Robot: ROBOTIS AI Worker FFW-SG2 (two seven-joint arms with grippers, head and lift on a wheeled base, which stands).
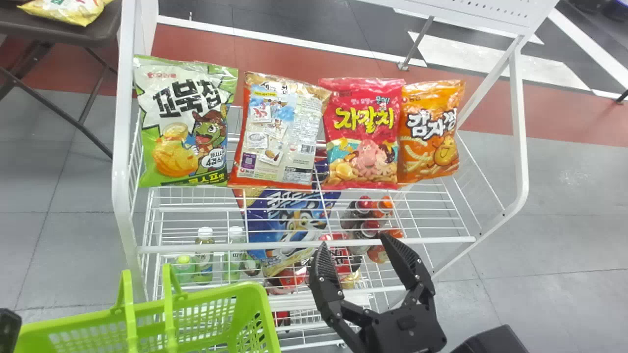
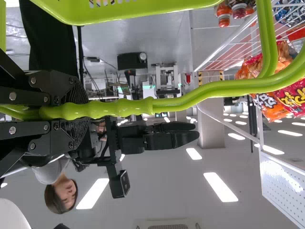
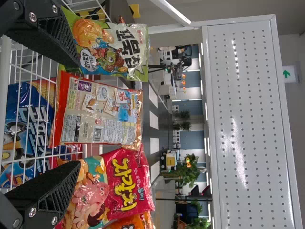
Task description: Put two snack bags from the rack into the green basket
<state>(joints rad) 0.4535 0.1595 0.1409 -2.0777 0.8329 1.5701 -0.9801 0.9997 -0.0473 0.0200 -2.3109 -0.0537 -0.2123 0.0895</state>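
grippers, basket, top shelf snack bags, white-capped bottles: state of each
Left gripper, shut on basket handle
Right gripper, open, empty
Green basket, held by its handle
Green-and-white bag, upright, front outward
Beige bag, upright, back outward
Red bag, upright, front outward
Orange bag, upright, front outward
White-capped bottles, upright, closed

A slim gap tapers between the green bag (image 1: 184,122) and beige bag (image 1: 279,132) at 11 o'clock; the red bag (image 1: 363,132) overlaps the orange bag (image 1: 431,132) at 2. The rack's front rail (image 1: 274,246) bars 6 o'clock, and basket handles (image 1: 169,299) jut at 8.
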